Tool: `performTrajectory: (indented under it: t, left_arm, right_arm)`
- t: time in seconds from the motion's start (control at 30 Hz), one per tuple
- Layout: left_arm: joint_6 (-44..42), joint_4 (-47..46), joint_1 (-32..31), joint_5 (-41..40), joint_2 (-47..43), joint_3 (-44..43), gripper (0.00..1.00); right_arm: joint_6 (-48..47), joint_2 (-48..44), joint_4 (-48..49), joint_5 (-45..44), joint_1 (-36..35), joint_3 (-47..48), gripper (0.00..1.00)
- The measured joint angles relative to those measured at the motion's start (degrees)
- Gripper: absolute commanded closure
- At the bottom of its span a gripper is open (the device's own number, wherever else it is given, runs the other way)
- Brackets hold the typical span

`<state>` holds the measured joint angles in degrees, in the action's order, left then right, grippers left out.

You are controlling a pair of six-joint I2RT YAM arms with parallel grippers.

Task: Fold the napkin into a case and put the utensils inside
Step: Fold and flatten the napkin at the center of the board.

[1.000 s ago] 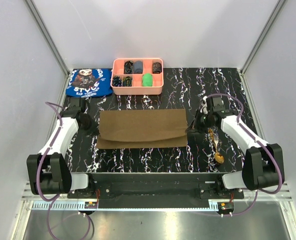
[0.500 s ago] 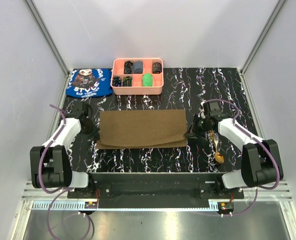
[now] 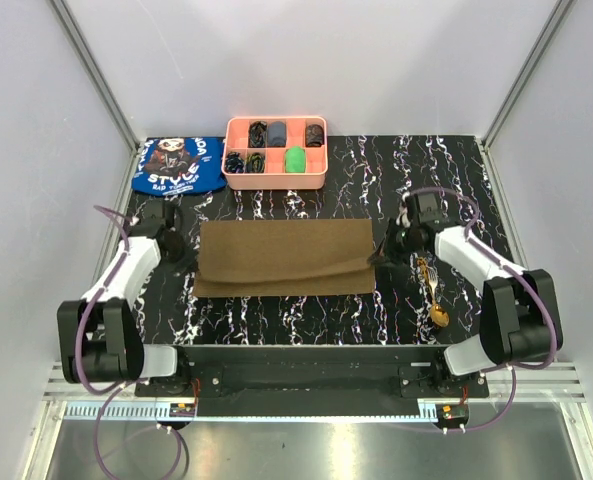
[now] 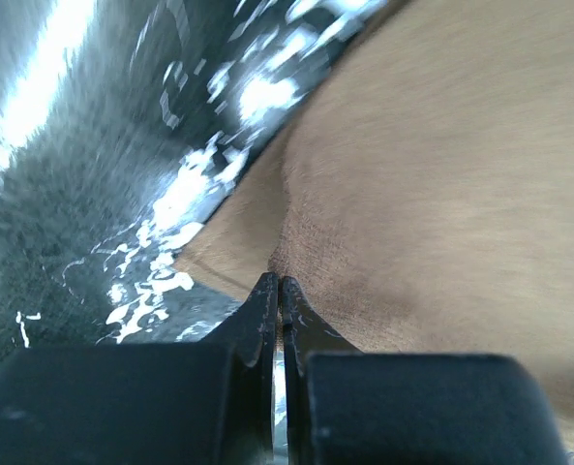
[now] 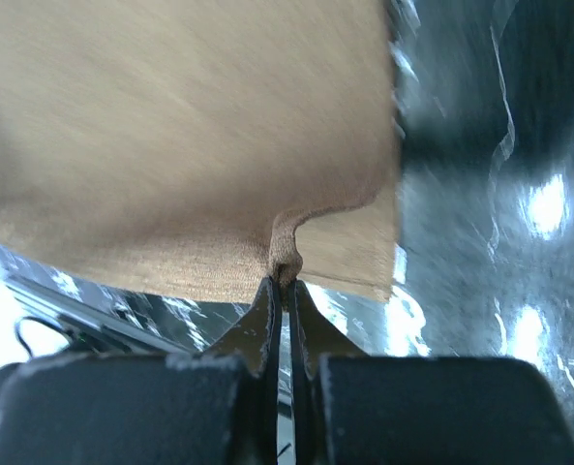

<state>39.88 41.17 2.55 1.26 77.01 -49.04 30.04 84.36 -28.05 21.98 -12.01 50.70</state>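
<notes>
The olive-brown napkin (image 3: pixel 284 255) lies folded in two layers at the table's middle. My left gripper (image 3: pixel 189 258) is shut on the upper layer's left edge, seen close in the left wrist view (image 4: pixel 280 284) with the napkin (image 4: pixel 441 174) filling the right. My right gripper (image 3: pixel 375 257) is shut on a pinched nub of the upper layer's right edge (image 5: pixel 287 283), with the napkin (image 5: pixel 170 126) spread above it and the lower layer showing beneath. The gold-brown spoon (image 3: pixel 439 312) and fork-like piece (image 3: pixel 425 268) lie just right of the napkin, under the right arm.
A pink compartment tray (image 3: pixel 274 182) with dark and green small items stands at the back. A blue cloth with white lettering (image 3: pixel 176 165) lies at the back left. Grey walls close in both sides.
Both grippers stay shut on the napkin's upper layer. The left arm swung inward and back out; the right wrist shifted slightly towards the back. The upper layer's near edge rippled a little.
</notes>
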Motion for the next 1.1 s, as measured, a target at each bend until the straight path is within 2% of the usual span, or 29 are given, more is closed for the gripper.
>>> performTrajectory:
  t: [0.1, 0.23, 0.43, 0.67, 0.87, 1.0, 1.1]
  left_arm:
    - [-0.04, 0.07, 0.0, -1.01, -2.64, -5.09, 1.0]
    - [-0.39, -1.51, 0.0, -1.81, -0.9, -16.09, 1.0]
    - [-0.39, -7.91, 0.02, -1.99, 10.16, -28.72, 1.0]
    - [0.52, -11.54, 0.02, 0.07, 23.67, -35.47, 1.0]
    - [0.52, -10.14, 0.31, 0.68, 23.89, -35.06, 1.0]
    - [0.5, -7.39, 0.39, 0.15, 18.67, -30.49, 1.0]
    - [0.26, -5.73, 0.46, 0.0, 12.92, -23.96, 1.0]
  right_arm:
    - [-0.24, 0.04, -1.49, -1.14, 0.02, 7.76, 1.0]
    - [-1.09, 3.15, -1.42, -2.43, 0.11, 20.63, 1.0]
    - [-3.52, 15.54, -0.72, -4.63, 0.63, 37.94, 1.0]
    - [-5.57, 28.7, -1.68, -4.33, 1.55, 50.82, 1.0]
    - [-5.55, 28.59, -2.47, -2.51, 1.68, 48.35, 1.0]
    - [-4.57, 23.5, -2.27, -0.94, 1.68, 37.99, 1.0]
    - [-3.91, 18.49, -2.12, 1.03, 1.68, 28.52, 1.0]
